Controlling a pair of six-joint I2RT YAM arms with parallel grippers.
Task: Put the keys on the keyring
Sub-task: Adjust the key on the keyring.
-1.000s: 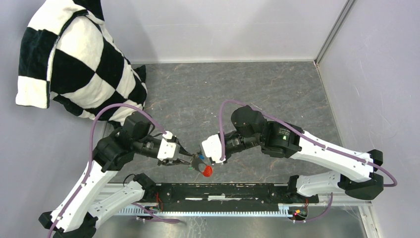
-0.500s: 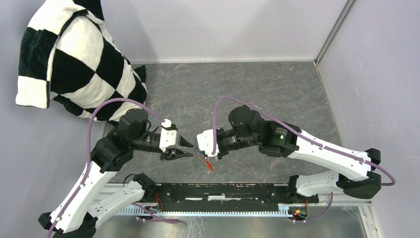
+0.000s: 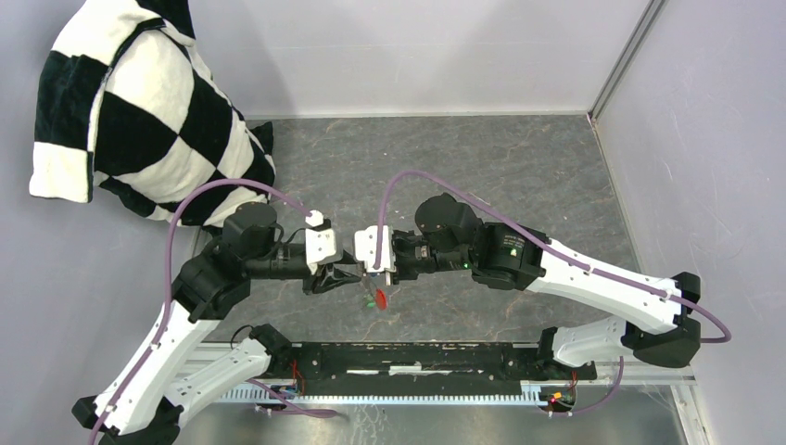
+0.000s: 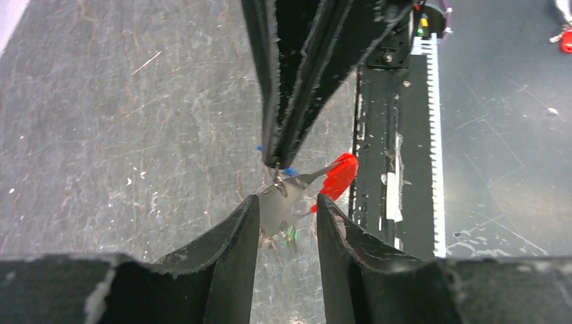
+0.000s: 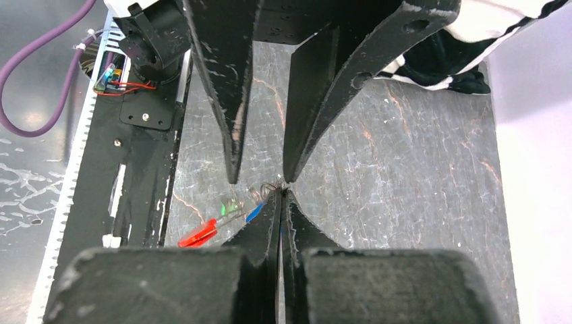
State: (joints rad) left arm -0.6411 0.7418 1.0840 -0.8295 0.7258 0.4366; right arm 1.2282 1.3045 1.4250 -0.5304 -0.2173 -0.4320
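- Right gripper: jaws pressed together, pinching the thin metal keyring by its wire loop. The ring hangs in the air, off the surface.
- Red-headed key hangs in the cluster, at 8 o'clock of the right jaw tips in the right wrist view.
- Tiny green-headed key and tiny blue-headed key sit in the same hanging cluster, between ring and red key. Can't tell if either is threaded on the ring.
- Left gripper: jaws spread, one each side of the cluster, tips facing the right jaw tips. Can't tell if they touch the ring.
- Top view: the grippers meet nose to nose over the grey stone-pattern surface, at 8 o'clock of its middle.
- Black-and-white checked cloth is piled at 10 o'clock, well apart.
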